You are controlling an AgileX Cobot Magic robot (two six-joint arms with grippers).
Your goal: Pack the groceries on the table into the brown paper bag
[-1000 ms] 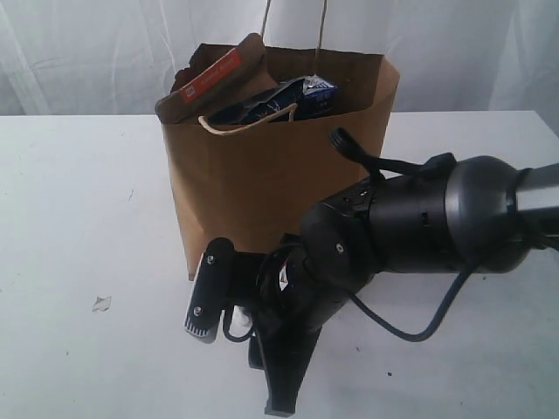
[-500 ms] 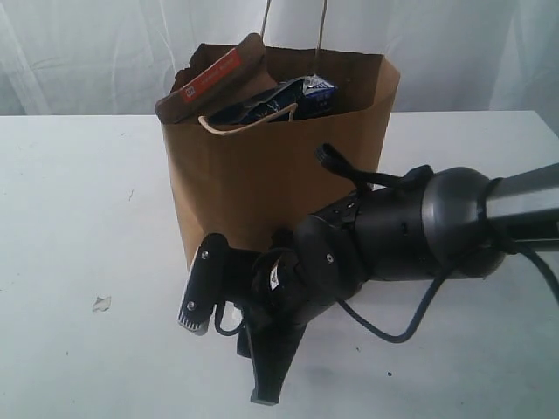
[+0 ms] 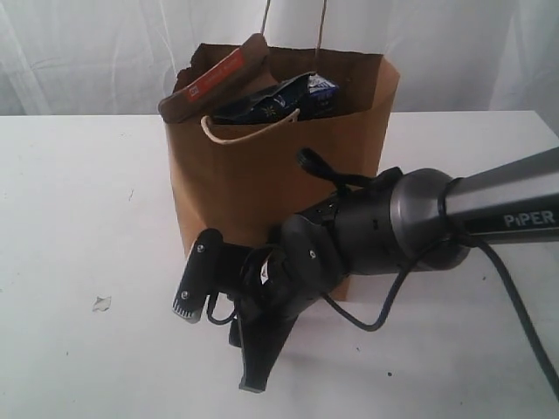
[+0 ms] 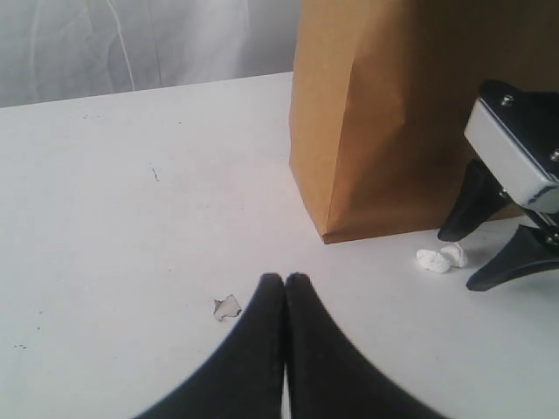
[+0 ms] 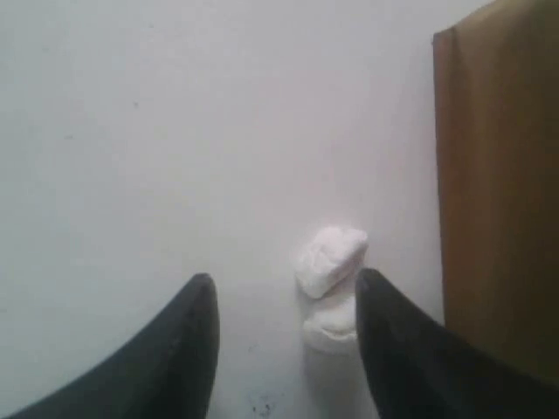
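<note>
Matt kraft paper bag (image 3: 262,175); smooth white tabletop (image 3: 79,201).

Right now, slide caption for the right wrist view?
Open right gripper straddling a small white two-lobed lump on the white tabletop beside the brown kraft paper bag.

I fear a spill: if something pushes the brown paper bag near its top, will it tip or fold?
Probably it would dent first: the brown paper bag has thin, creased walls. It may tip, being tall with packets reaching its rim.

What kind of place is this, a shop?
Probably a robot test room, not a shop: a plain white table, a white curtain behind it, and a robot arm beside a brown paper bag of groceries.
</note>
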